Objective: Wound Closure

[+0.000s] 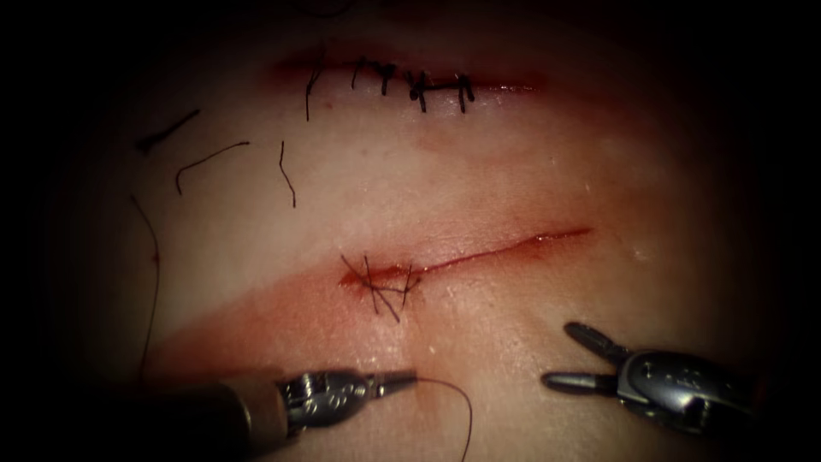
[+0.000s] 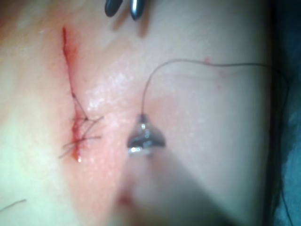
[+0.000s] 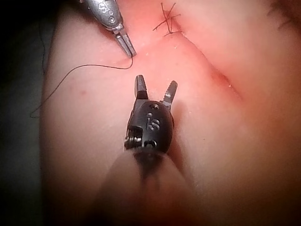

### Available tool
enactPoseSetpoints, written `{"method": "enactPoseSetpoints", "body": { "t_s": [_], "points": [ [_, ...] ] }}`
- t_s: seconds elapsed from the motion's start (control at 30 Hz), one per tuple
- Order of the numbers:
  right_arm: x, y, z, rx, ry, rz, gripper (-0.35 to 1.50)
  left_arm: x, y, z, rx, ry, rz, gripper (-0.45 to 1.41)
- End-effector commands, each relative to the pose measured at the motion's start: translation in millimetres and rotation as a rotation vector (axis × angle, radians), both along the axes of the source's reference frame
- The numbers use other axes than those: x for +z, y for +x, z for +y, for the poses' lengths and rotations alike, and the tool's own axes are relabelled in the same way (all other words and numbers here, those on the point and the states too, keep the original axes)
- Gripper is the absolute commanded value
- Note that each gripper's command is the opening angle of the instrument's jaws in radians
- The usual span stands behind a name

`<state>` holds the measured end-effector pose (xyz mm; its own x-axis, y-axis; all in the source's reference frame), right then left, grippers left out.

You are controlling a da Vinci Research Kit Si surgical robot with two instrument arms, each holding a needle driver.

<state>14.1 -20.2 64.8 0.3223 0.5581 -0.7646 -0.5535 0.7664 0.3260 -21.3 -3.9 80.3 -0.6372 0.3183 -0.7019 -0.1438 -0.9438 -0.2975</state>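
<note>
A: Left tool [image 1: 402, 382]?
B: Clamped on the thread [image 1: 457, 402], below the cut [image 1: 479, 255] in the tissue [image 1: 513, 171].
A: Right tool [image 1: 569, 355]?
B: 2 jaws spread wide, holding nothing. I can't see the needle.

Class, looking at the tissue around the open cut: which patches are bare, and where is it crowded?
Bare: the band between the stitched upper cut and the open cut. Crowded: cut ends of thread upper left; left tool, shut on thread, and open, empty right tool below.
</note>
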Motion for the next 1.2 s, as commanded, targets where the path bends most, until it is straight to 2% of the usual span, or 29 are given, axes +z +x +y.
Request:
{"method": "enactPoseSetpoints", "body": {
  "t_s": [0.03, 0.2, 0.33, 0.43, 0.47, 0.53, 0.57, 0.63, 0.7, 0.73, 0.8, 0.83, 0.93, 1.2],
  "points": [
    [0.5, 0.5, -1.0, -0.002, 0.004, 0.002, 1.48, 0.1, -0.5, -0.3, -0.004, 0.012, -0.003, -0.45],
    [0.9, 0.7, -1.3, -0.001, 0.0, 0.002, 1.48, -2.9, -0.1, 1.7, -0.004, 0.003, -0.008, -0.45],
    [1.3, 0.8, -1.6, 0.0, -0.004, 0.001, 1.48, -5.9, 0.4, 5.5, -0.018, -0.029, -0.018, -0.45],
    [1.5, 0.9, -1.8, 0.0, -0.006, 0.001, 1.48, -8.0, 0.9, 9.5, -0.039, -0.06, -0.02, -0.45],
    [1.6, 0.9, -1.9, 0.001, -0.008, 0.001, 1.48, -9.2, 1.2, 12.5, -0.055, -0.081, -0.025, -0.45],
    [1.6, 1.0, -2.0, 0.001, -0.009, 0.001, 1.48, -9.6, 1.3, 13.8, -0.059, -0.091, -0.028, -0.45],
    [1.7, 1.0, -2.2, 0.003, -0.011, -0.002, 1.48, -10.6, 1.2, 16.9, -0.065, -0.109, -0.028, -0.45],
    [1.8, 1.0, -2.4, 0.003, -0.013, -0.002, 1.48, -11.4, 1.0, 19.8, -0.076, -0.125, -0.033, -0.45],
    [1.8, 1.0, -2.6, 0.003, -0.014, -0.002, 1.48, -11.8, 0.8, 22.3, -0.095, -0.133, -0.046, -0.45],
    [1.8, 1.0, -2.8, 0.003, -0.015, -0.002, 1.48, -11.9, 0.6, 24.9, -0.124, -0.132, -0.063, -0.45],
    [1.7, 1.0, -2.8, 0.003, -0.016, -0.002, 1.48, -11.9, 0.5, 25.9, -0.131, -0.127, -0.077, -0.45],
    [1.6, 1.0, -2.9, 0.003, -0.016, -0.002, 1.48, -11.5, 0.2, 28.1, -0.146, -0.119, -0.119, -0.45],
    [1.6, 1.1, -3.0, 0.003, -0.016, -0.002, 1.48, -10.6, -0.3, 31.7, -0.187, -0.123, -0.155, -0.45],
    [1.8, 1.2, -3.0, 0.005, -0.017, -0.004, 1.48, -8.7, -1.0, 36.9, -0.238, -0.122, -0.159, -0.45]
  ]
}}
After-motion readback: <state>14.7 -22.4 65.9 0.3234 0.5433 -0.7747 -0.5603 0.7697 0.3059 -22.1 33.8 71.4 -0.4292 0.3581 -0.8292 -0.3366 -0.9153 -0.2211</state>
